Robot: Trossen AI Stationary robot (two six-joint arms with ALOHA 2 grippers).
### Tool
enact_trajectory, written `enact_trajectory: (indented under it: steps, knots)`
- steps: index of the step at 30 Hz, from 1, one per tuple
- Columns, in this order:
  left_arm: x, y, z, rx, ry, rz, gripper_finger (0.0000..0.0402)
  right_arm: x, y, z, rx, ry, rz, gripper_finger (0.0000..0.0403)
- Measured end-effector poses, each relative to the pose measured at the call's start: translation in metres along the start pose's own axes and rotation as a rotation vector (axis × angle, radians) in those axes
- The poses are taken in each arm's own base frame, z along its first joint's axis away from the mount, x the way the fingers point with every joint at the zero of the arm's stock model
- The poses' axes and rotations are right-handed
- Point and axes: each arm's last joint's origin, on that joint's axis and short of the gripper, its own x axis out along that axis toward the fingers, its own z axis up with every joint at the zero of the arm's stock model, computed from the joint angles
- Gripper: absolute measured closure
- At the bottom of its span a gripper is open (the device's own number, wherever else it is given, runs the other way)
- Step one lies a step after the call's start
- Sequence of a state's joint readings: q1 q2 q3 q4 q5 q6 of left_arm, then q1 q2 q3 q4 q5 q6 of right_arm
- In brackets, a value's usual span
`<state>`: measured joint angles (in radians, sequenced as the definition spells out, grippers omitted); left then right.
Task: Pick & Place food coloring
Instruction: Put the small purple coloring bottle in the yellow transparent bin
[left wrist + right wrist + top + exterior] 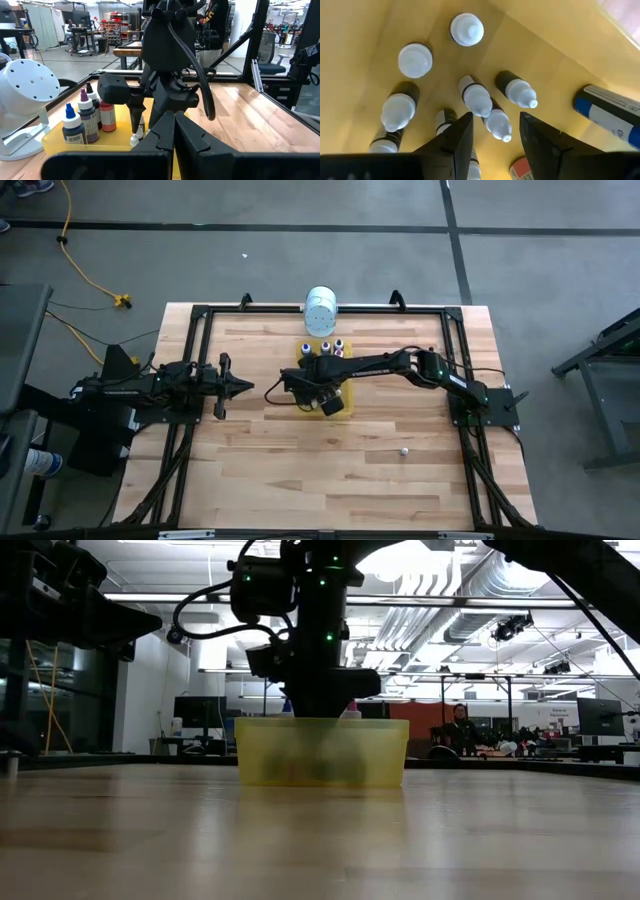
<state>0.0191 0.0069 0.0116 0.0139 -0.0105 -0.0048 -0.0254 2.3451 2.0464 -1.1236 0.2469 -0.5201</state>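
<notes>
The food coloring bottles sit in a yellow tray [306, 372] at mid-table. Four taller ones stand at its far end: blue [72, 127], purple [89, 117], dark and reddish [106, 115]. Several tiny white-capped bottles [475, 95] stand or lie on the tray floor. My right gripper [495, 145] points down into the tray, open, its fingers on either side of one tiny standing bottle [498, 123] without touching it. My left gripper [245, 387] waits shut above the table, left of the tray.
A large white cylindrical container [321, 308] lies at the table's far edge, just behind the tray. A small white object [403, 450] lies on the wood to the near right. A black frame [200, 315] runs around the table. Bare wood lies along the near side.
</notes>
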Motion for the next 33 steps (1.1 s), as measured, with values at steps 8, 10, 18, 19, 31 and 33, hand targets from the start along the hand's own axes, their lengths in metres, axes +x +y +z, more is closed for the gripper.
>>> enact_trajectory:
  steps: [8, 10, 18, 19, 31, 33]
  knots:
    - [0.000, 0.000, 0.000, 0.000, 0.000, 0.000, 0.0401, -0.015, 0.001, 0.006, 0.018, -0.042, 0.004, 0.0253]
    - [0.000, 0.000, 0.000, 0.000, 0.000, 0.000, 0.0401, -0.023, -0.001, 0.006, 0.021, -0.060, 0.013, 0.0252]
    - [0.000, 0.000, 0.000, 0.000, 0.000, 0.000, 0.0401, -0.061, -0.002, 0.010, 0.034, -0.113, 0.073, 0.0252]
    - [0.000, 0.000, 0.000, 0.000, 0.000, 0.000, 0.0401, -0.066, -0.002, 0.009, 0.052, -0.121, 0.090, 0.0252]
    - [0.000, 0.000, 0.000, 0.000, 0.000, 0.000, 0.0401, -0.121, 0.004, -0.020, 0.174, -0.202, 0.256, 0.0251]
    - [0.000, 0.000, 0.000, 0.000, 0.000, 0.000, 0.0401, -0.128, 0.006, -0.029, 0.178, -0.206, 0.255, 0.0251]
